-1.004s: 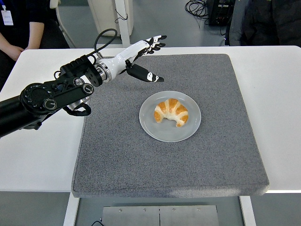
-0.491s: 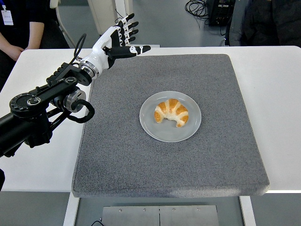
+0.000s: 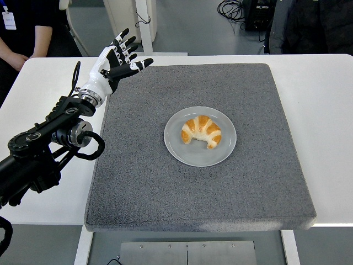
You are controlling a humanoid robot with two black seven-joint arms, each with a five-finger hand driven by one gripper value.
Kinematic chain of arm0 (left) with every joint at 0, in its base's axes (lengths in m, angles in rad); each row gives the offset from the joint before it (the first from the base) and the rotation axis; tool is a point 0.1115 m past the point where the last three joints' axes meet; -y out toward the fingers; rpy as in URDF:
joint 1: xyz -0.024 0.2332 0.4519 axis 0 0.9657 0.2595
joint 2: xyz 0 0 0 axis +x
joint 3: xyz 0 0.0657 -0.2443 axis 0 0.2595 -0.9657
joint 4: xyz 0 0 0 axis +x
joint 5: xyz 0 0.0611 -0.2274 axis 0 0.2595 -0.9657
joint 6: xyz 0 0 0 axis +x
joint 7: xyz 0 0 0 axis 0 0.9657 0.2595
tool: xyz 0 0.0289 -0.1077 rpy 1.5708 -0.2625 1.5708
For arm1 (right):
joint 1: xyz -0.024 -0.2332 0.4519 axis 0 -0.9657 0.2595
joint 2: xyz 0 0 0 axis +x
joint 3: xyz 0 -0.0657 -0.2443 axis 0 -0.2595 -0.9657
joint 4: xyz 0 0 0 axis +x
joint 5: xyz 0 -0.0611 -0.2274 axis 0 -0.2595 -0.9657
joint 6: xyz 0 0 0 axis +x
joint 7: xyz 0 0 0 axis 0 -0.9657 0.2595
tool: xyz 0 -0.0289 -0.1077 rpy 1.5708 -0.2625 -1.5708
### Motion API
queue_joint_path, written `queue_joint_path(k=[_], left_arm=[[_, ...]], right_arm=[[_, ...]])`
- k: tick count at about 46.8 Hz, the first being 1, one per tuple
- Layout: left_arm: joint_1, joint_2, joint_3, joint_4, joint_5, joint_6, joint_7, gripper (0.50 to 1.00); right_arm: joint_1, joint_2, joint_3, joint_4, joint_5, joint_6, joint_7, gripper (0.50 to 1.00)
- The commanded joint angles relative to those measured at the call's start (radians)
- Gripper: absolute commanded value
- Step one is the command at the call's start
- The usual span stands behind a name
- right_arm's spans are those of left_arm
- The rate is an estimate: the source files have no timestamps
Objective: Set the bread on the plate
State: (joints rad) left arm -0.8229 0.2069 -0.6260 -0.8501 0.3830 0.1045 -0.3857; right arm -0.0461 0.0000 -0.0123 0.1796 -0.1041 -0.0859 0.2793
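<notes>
Bread, a golden-brown croissant with pale bands across its crust (image 3: 201,132), lies on the round light-grey plate (image 3: 175,145), a little toward the plate's far side, its curved back facing away from the robot and its two tips pointing toward the near edge. The plate sits near the middle of a square dark-grey felt mat (image 3: 193,193), which covers most of the white table (image 3: 331,138) and hangs slightly over its near edge.

Well apart from the plate, at the mat's far left corner, the robot's white-and-black left hand (image 3: 115,59) is raised above the table with its fingers (image 3: 122,36) spread wide and the thumb stretched out to the right; it holds nothing. Its black arm (image 3: 44,149) runs from the picture's left edge up over the bare table beside the mat, with a black cable looping at the elbow.

At the top left corner a seated person in dark clothing (image 3: 22,27) shows partly, behind the table.
</notes>
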Motion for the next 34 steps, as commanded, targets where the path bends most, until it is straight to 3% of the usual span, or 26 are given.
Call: queue_joint_path(k=[1, 11, 34], left_arm=[[0.002, -0.03, -0.001, 0.052, -0.038, 0.0, -0.031, 0.975], [0.007, -0.043, 0.0, 0.072, -0.196, -0.002, -0.036, 0.975], [0.079, -0.047, -0.001, 0.072, -0.2, -0.002, -0.093, 0.975]], right_arm=[[0.0, 0.0, 0.0, 0.0, 0.001, 0.0, 0.0, 1.0], [0.0, 0.0, 0.0, 0.0, 0.001, 0.0, 0.0, 1.0], [0.0, 0.0, 0.002, 0.0, 0.001, 0.0, 0.0, 1.0]])
